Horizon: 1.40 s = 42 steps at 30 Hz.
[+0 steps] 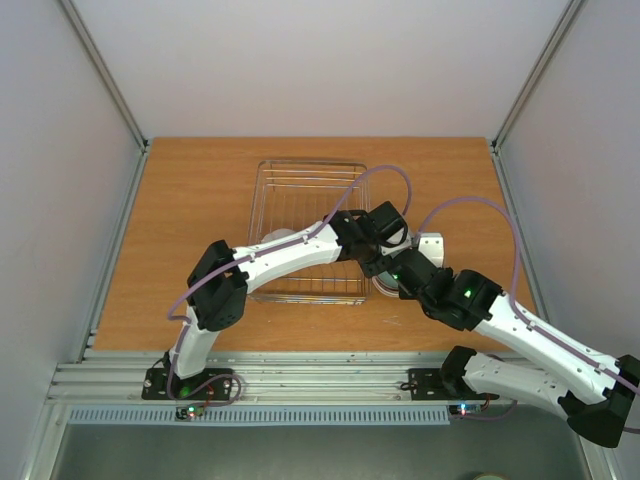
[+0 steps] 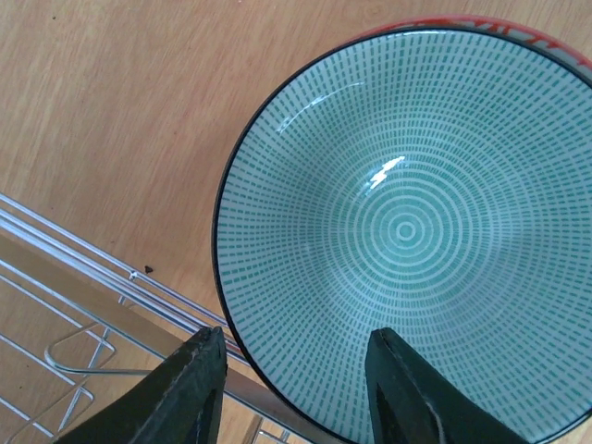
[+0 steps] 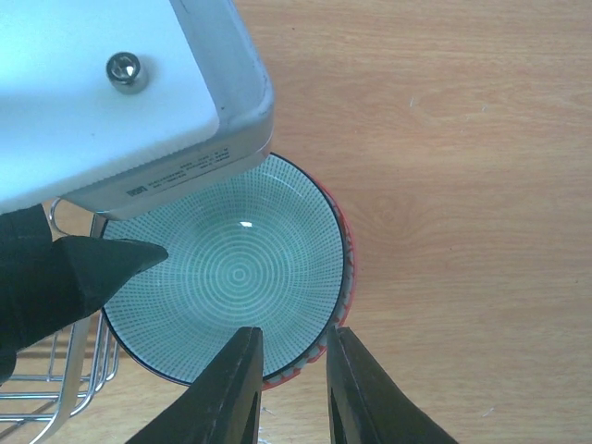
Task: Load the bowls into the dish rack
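The surface (image 1: 200, 210) is bare orange-brown wood. Pale grey panels (image 1: 60, 150) close it in at the left, right and top of the overhead frame, and a ribbed metal rail (image 1: 320, 372) runs along its lower edge. The dish rack (image 1: 300, 190) sits in the middle of that frame, with my left arm lying across its lower right part.

Just beside the rack's right edge, a green bowl (image 2: 407, 231) patterned with fine dashed rings sits nested in a red-rimmed bowl (image 3: 348, 277), of which only a thin crescent shows.

My left end effector (image 2: 296, 388) is partly open. One finger is over the green bowl's inside and the other is outside its rim, above the rack's wires. My right end effector (image 3: 294, 388) straddles the stacked rims at the bottom of the right wrist frame, jaws only narrowly apart. I cannot tell whether the pads press on them.

Both end effectors crowd together over the bowls. Open wood lies to the right of the bowls, to the left of the rack, and in a strip between the rack and the top panel.
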{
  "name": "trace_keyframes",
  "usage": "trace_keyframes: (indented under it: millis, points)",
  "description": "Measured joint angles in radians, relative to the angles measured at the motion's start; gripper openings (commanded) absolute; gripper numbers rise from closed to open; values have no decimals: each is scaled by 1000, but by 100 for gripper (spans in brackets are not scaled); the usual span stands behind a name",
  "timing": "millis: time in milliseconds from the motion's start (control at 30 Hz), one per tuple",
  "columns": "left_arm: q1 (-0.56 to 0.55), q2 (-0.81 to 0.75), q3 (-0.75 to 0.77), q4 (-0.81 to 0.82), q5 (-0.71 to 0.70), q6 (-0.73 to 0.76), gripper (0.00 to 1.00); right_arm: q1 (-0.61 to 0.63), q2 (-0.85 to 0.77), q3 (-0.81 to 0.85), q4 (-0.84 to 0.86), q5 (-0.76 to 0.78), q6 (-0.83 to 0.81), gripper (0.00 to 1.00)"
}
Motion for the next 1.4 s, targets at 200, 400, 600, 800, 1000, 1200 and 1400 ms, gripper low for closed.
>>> trace_keyframes:
  millis: [200,400,600,800,1000,1200,1400]
  points:
    - [0,4,0,0,-1,-3,33,0,13,-1,0,0,0,23]
    - [0,10,0,3,-7,-5,32,0,22,-3,2,0,0,23]
    - [0,10,0,4,-8,-5,40,0,33,-3,9,-1,-1,23]
    - [0,12,0,6,-12,-6,41,0,40,-3,18,-1,-2,23]
    - [0,16,0,13,-12,-6,47,0,49,-3,23,-5,-2,23]
    - [0,16,0,16,-16,-3,66,0,61,-3,28,-6,-4,23]
    - [0,17,0,21,-21,-3,58,0,75,-3,34,-10,-5,23]
